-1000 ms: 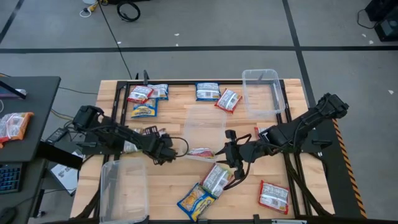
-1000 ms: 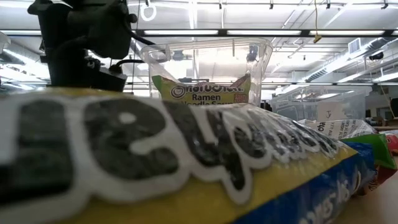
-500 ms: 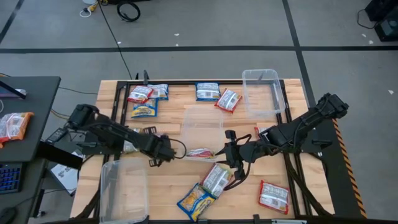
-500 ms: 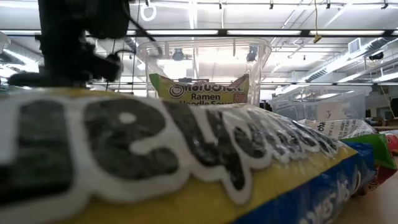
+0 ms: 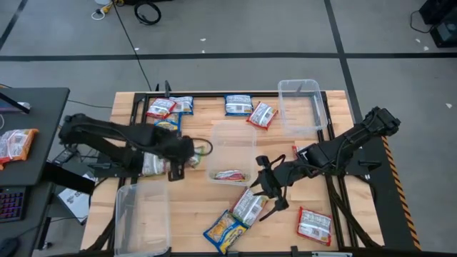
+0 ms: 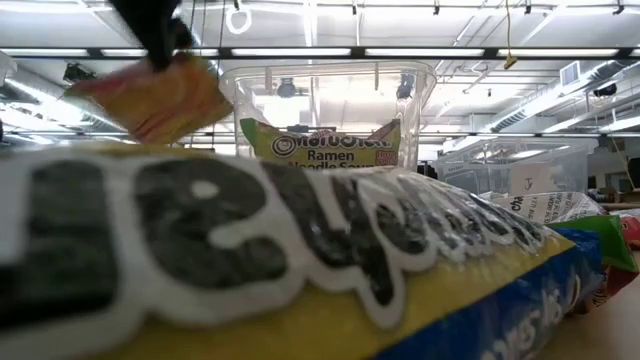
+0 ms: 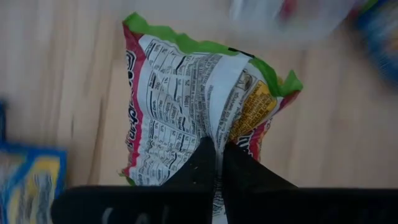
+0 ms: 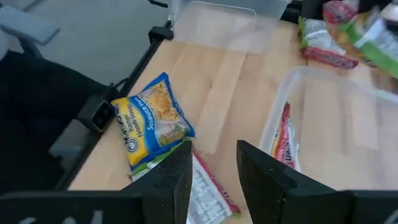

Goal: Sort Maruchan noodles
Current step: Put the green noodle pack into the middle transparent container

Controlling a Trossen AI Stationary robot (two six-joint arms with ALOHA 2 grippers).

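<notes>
My left gripper [image 5: 175, 165] hangs at the table's left middle, shut on a green-pink noodle packet [image 7: 193, 106]. In the low view this packet [image 6: 150, 95] hangs in the air. My right gripper [image 8: 214, 174] is open over the table's near middle, with nothing between its fingers. It stands above another green-pink packet [image 5: 248, 207] that lies flat on the wood. A blue-and-yellow packet [image 8: 149, 124] lies just on the near side of it. A clear tub [image 5: 232, 135] in the middle holds one red-and-white packet [image 5: 230, 175]. My left gripper pinches the packet's printed back [image 7: 211, 134] between its two fingers, near one short end, and the wrap puckers there. The fingers come from above, slanting down. The packet hangs below them, clear of the table.
A second clear tub [image 5: 300, 103] stands at the far right and a third [image 5: 141, 214] at the near left. Several packets lie along the far edge [image 5: 171, 108]. One lies at the near right [image 5: 314, 223]. A blue-and-yellow packet [image 6: 300, 270] close to the low camera blocks most of that view.
My left gripper has risen and drawn a little toward the table's far edge. It has lifted the green-pink packet off the wood, and the packet now hangs in the air. My right gripper has stayed in place, tipping slightly.
</notes>
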